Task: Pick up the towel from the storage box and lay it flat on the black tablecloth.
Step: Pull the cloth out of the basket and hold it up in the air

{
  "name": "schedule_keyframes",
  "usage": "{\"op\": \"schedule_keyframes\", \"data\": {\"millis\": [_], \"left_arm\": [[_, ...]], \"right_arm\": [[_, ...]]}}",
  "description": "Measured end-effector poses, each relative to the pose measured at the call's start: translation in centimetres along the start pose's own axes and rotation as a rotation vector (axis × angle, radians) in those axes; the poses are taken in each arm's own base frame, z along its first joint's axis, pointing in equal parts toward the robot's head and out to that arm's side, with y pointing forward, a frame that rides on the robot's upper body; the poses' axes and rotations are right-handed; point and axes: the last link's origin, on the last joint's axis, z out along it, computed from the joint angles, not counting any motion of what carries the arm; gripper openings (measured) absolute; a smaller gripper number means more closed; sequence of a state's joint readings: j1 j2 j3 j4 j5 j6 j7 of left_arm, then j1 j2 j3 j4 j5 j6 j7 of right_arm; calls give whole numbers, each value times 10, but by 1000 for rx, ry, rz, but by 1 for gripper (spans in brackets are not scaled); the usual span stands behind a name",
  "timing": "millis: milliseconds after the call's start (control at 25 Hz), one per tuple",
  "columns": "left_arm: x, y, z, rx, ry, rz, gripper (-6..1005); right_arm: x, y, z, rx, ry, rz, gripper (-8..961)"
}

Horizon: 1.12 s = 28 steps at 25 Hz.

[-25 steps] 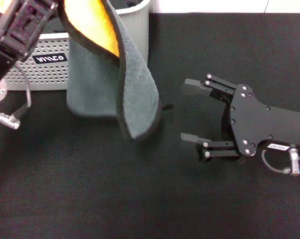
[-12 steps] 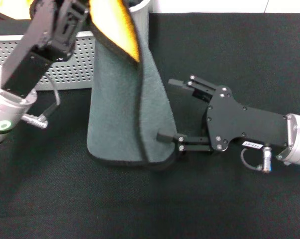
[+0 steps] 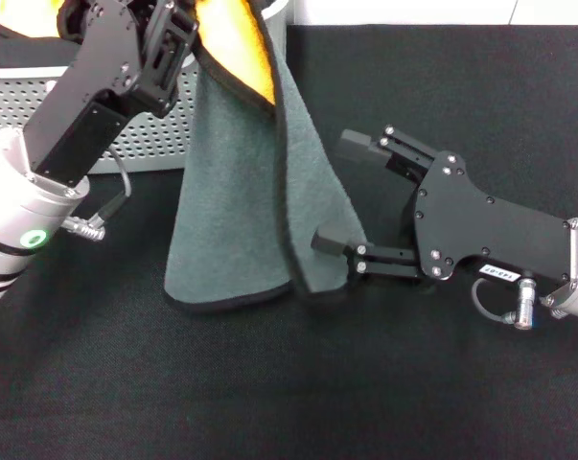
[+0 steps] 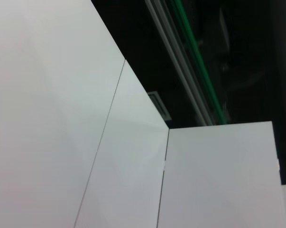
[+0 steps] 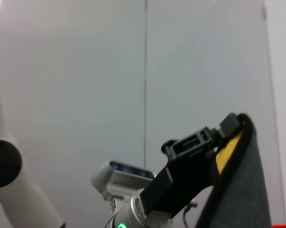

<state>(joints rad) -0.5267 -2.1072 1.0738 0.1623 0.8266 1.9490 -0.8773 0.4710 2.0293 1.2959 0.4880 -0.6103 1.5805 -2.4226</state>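
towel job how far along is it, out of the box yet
Done: the towel is out of the storage box, hanging from the left gripper, its bottom edge down at the black tablecloth. In hand: the right gripper, open, sits at the hanging edge. Left: spreading it flat.

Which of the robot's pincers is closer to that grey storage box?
The left pincer, holding the towel up right in front of the storage box. The right pincer is open beside the towel's lower edge, farther away.

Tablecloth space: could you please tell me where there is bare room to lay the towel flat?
Bare tablecloth runs along the near edge, below the towel and right hand. Far right is bare too. Crowded: by the box and left hand.
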Motion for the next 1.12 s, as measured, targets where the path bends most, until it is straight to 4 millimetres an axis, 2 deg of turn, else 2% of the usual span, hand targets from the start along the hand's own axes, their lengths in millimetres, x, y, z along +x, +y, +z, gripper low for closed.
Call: {"op": "schedule_keyframes", "data": {"millis": [320, 480, 600, 960, 1040, 1120], "left_arm": [[-13, -3, 8, 29, -30, 61, 15], [-15, -4, 13, 25, -32, 67, 15], [-15, -4, 12, 30, -30, 70, 15], [-13, -3, 7, 36, -23, 64, 15], [-12, -2, 7, 32, -19, 63, 15], [-12, -1, 7, 29, -17, 62, 15]], "right_arm": [[5, 2, 7, 94, -36, -57, 884], [12, 0, 14, 170, -20, -67, 884], [16, 0, 12, 209, -14, -64, 885], [29, -7, -21, 379, 38, -22, 885], [35, -10, -38, 452, 59, 10, 884], [37, -11, -43, 474, 66, 25, 884]]}}
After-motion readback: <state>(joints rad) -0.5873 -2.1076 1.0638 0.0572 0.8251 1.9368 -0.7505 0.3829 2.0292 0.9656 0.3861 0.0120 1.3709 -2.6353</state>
